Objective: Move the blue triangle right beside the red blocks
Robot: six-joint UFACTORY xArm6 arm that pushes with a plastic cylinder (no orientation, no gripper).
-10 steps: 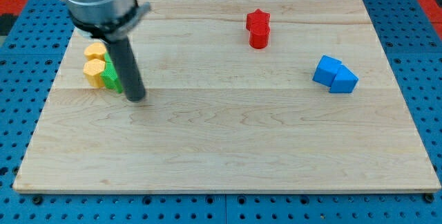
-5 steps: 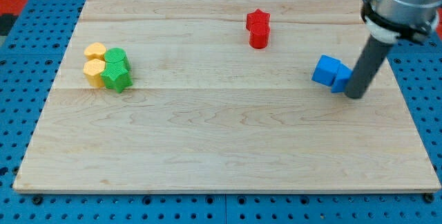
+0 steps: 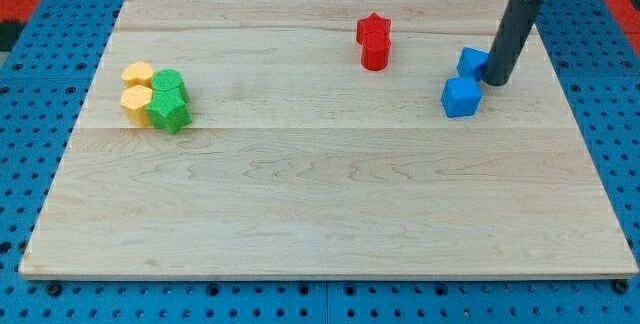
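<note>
Evidently light, stiff and slippery, the blue triangle [image 3: 472, 62] touched my tip [image 3: 495, 83], a jawless tool holding nothing, best pushed from its right face toward the red blocks [image 3: 374, 42].

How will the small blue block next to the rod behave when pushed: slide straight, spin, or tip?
The blue triangle probably slides rather than tips: it sits low and flat on the smooth wooden board. It may spin, since my tip touches its right side off-centre. Looks rigid and light. The blue cube lies close below it and might get nudged.
</note>
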